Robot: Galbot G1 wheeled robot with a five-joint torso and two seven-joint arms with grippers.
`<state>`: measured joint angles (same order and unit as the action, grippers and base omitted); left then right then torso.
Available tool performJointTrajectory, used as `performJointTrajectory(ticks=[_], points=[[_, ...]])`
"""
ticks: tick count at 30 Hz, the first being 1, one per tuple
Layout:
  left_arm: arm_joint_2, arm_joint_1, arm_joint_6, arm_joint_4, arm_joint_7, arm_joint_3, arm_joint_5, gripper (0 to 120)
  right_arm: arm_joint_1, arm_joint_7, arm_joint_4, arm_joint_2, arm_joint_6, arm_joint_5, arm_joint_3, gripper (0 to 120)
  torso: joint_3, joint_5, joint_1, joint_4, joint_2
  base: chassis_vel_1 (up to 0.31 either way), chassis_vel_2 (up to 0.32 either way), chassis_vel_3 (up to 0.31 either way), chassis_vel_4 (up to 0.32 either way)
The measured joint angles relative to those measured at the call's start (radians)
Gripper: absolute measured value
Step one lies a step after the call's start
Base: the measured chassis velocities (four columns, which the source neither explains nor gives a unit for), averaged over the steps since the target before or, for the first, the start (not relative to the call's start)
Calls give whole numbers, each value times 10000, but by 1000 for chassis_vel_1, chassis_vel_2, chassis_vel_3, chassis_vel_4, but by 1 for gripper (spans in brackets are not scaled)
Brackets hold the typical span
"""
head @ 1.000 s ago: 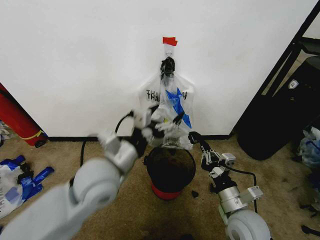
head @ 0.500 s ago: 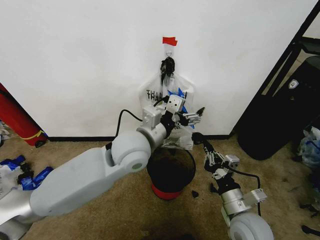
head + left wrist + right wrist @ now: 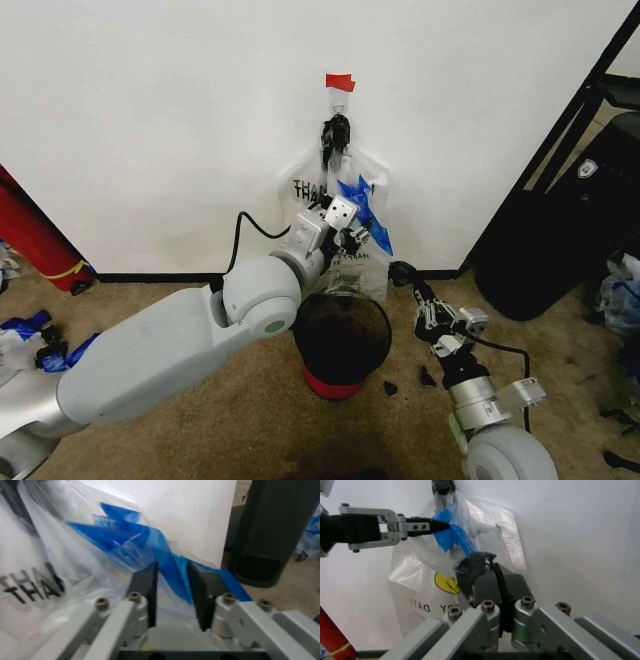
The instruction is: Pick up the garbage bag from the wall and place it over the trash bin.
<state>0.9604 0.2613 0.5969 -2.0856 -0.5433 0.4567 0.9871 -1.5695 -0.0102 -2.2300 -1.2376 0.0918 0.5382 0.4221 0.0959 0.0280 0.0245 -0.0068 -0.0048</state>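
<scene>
The garbage bag (image 3: 362,205), clear plastic with blue parts and a yellow logo, hangs from a hook (image 3: 338,105) under red tape on the white wall (image 3: 160,120). It is lettered "THA…". My left gripper (image 3: 352,238) reaches across to it and is closing on the blue plastic (image 3: 125,536), which runs between its fingers (image 3: 149,592). The right wrist view shows the left gripper (image 3: 442,525) at the blue part (image 3: 451,536). The trash bin (image 3: 342,340), dark with a red base, stands below. My right gripper (image 3: 398,270) hovers to the bin's right, shut, a black scrap (image 3: 472,564) at its tips.
A large black bin (image 3: 530,250) stands at the right against the wall. A red cylinder (image 3: 30,235) leans at the far left. Blue and clear plastic scraps (image 3: 35,355) lie on the carpet at the left. A black cable (image 3: 245,225) loops off my left wrist.
My left gripper has drawn back leftward from the bag's right side and is closing on its blue part. The right arm has shifted slightly right and up.
</scene>
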Motion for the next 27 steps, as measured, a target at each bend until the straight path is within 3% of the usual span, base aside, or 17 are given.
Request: performJointTrajectory(ticks=[7, 19, 25, 27], points=[[325, -146, 31, 367, -410, 149, 279, 0, 8, -41, -81, 25, -21, 110, 63, 0, 0, -1, 0, -3, 0, 0, 0, 0, 0], [-207, 756, -368, -433, -637, -711, 453, 0, -75, -159, -501, 150, -218, -14, 249, 3, 0, 0, 0, 1, 0, 0, 0, 0, 0], [68, 1971, -655, -903, -685, -1351, 402, 0, -1132, -329, -1595, 700, -708, -285, 747, 31, -1, 0, 0, -5, 0, 0, 0, 0, 0], [102, 2112, -675, -968, -687, -1444, 384, 0, -1358, -365, -1820, 834, -805, -261, 866, 34, -1, 0, 0, -6, 0, 0, 0, 0, 0]])
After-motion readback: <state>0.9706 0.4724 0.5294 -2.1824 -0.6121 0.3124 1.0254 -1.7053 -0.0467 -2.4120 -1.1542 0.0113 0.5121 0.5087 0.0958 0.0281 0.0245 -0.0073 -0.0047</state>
